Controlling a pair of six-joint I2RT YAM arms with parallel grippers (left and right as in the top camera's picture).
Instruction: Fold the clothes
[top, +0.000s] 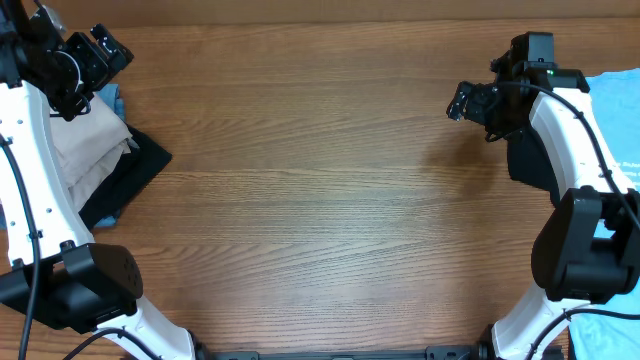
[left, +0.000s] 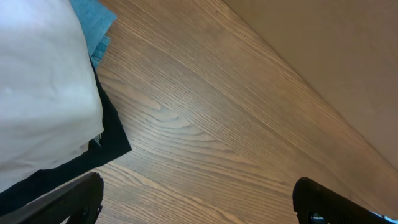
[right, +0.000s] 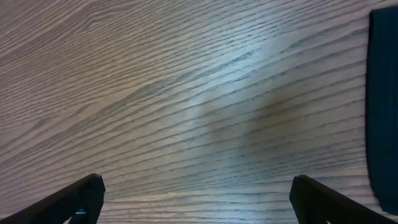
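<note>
A pile of clothes lies at the table's left edge: pale beige trousers (top: 88, 145) on top of a black garment (top: 130, 175), with a bit of blue fabric (top: 108, 97) behind. In the left wrist view the beige trousers (left: 37, 87), the black garment (left: 112, 140) and the blue fabric (left: 93, 22) fill the left side. My left gripper (top: 100, 50) hovers open above the pile's far end, nothing between its fingers (left: 81, 199). My right gripper (top: 465, 100) stands open over bare wood at the right, beside a black garment (top: 530, 165) and a light blue T-shirt (top: 620, 110).
The wooden table (top: 320, 180) spreads between the two arms. A beige wall (left: 336, 56) runs along the table's far edge in the left wrist view. A strip of black garment (right: 382, 106) shows at the right edge of the right wrist view.
</note>
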